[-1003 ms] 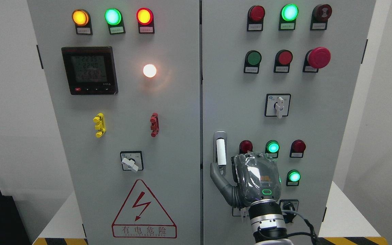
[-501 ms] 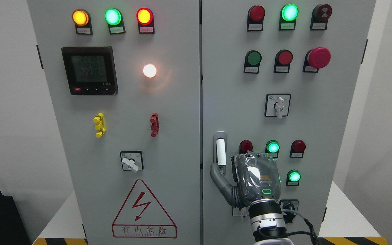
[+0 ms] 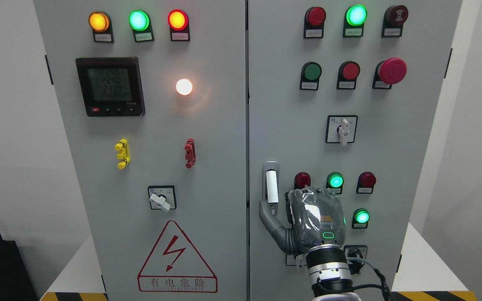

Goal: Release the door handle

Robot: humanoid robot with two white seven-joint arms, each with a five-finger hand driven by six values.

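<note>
One right hand (image 3: 314, 221) by the door handle (image 3: 270, 187) — thumb touching, other fingers hidden, grip unclear.

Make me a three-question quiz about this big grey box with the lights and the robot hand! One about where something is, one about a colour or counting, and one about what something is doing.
1. Where is the door handle?
A. on the right door, near its left edge
B. on the left door, under the screen
C. on top of the cabinet

2. How many lights glow green?
A. one
B. two
C. four

3. What is the right hand doing?
A. hanging far from the cabinet
B. reaching up beside the handle, thumb at its lower end
C. pressing the big red button

Answers:
1 A, it sits just right of the seam between the doors.
2 C, one on the left door, three on the right.
3 B, the grey thumb lies by the handle's bottom.
</note>
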